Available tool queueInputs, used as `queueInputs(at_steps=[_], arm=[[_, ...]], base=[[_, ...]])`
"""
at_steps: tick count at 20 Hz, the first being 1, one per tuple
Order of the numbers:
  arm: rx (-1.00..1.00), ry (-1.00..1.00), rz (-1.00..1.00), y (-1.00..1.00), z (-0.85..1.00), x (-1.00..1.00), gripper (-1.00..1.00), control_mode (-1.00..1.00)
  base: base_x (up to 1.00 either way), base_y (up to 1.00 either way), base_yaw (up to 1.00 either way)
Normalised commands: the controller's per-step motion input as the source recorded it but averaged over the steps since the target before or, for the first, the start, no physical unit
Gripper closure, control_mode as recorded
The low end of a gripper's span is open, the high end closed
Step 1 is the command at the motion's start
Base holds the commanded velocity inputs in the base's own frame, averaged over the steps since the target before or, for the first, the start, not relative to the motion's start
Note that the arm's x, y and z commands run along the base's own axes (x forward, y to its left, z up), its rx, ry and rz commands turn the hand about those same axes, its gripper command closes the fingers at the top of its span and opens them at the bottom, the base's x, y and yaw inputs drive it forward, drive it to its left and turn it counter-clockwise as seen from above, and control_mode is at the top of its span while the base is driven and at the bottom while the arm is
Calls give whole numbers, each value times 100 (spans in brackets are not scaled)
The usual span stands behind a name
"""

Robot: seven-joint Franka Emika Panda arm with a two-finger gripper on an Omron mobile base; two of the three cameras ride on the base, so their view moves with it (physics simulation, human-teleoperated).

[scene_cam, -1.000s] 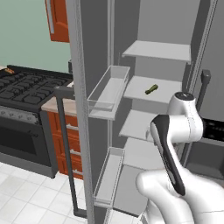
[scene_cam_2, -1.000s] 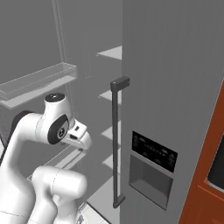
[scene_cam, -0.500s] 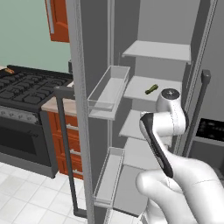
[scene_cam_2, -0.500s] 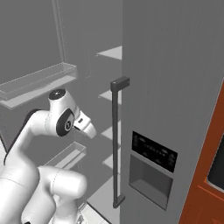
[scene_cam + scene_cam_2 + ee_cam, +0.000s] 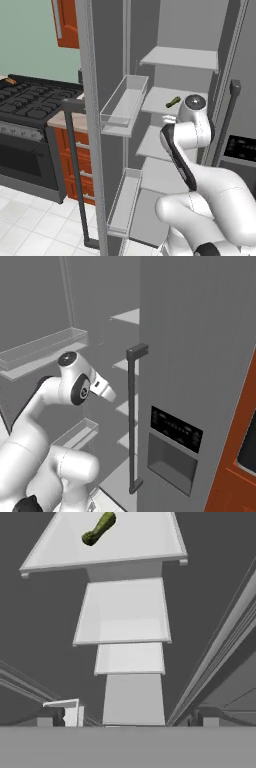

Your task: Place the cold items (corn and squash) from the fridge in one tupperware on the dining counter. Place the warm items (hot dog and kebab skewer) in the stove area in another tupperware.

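The squash [image 5: 99,528] lies on a shelf [image 5: 140,542] in the open fridge [image 5: 112,60]. The left view also shows the stove [image 5: 30,100]. The claw is spread wide, tips hard to see.

No readable text, labels, brands or numbers are showing anywhere; the dark dispenser panel [image 5: 176,427] on the fridge [image 5: 200,356] door is carrying only faint pale marks too small to read.
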Motion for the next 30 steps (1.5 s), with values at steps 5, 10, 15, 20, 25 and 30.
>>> queueInputs(at_steps=[5,10,15,20,25,30], arm=[[-14,-21,0,-10,8,10,-100,-100],[0,-9,0,-29,45,1,-100,-100],[11,6,0,-12,58,15,-100,-100],[1,12,-1,-11,19,46,-100,-100],[0,12,0,-28,0,61,-100,-100],[0,-3,0,-2,-16,44,-100,-100]], base=[[0,0,0],[0,0,0],[0,0,0],[0,0,0],[0,0,0],[0,0,0]])
